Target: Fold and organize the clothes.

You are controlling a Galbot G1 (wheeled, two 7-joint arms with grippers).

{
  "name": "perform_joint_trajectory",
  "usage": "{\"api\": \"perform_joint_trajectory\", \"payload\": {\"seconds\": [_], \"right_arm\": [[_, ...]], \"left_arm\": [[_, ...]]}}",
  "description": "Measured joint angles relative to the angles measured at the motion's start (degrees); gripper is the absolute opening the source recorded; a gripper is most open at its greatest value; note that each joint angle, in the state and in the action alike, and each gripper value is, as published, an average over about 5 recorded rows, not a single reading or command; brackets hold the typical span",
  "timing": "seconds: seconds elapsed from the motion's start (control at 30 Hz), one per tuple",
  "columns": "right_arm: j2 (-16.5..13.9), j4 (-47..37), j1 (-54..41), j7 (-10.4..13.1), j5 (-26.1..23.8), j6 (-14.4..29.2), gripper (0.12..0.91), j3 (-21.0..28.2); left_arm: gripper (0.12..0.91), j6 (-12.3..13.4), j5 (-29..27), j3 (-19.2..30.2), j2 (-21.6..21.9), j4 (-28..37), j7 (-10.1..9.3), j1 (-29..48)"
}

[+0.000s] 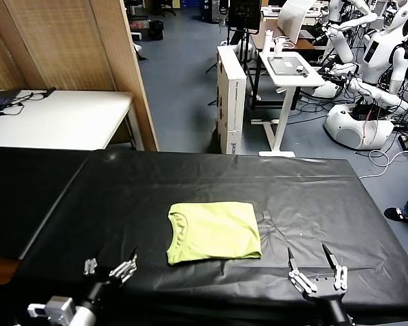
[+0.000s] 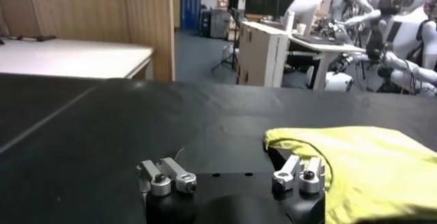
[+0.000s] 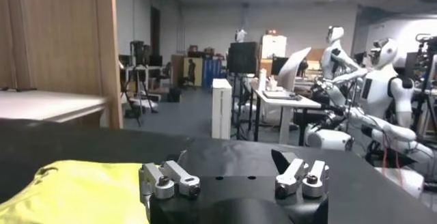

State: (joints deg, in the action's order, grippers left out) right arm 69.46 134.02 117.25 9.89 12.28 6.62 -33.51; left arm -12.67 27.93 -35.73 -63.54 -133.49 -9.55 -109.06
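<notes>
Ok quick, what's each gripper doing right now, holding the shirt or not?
Left gripper: open, empty, beside the T-shirt.
Right gripper: open, empty.

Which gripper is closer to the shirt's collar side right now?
The left gripper: the folded T-shirt's ribbed collar faces its side, while the right gripper sits off the opposite edge.

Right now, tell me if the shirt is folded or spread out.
Folded. The T-shirt lies as a compact rectangle on the black table, no sleeves sticking out, collar at its left edge.
</notes>
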Motion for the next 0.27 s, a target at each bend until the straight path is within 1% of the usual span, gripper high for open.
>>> {"api": "perform_joint_trajectory", "payload": {"seconds": [0.27], "right_arm": [[0.0, 0.1, 0.0, 0.0, 0.0, -1.0, 0.907, 0.3]], "left_arm": [[0.907, 0.1, -0.2, -0.3, -0.3, -0.1, 0.49, -0.5]]}}
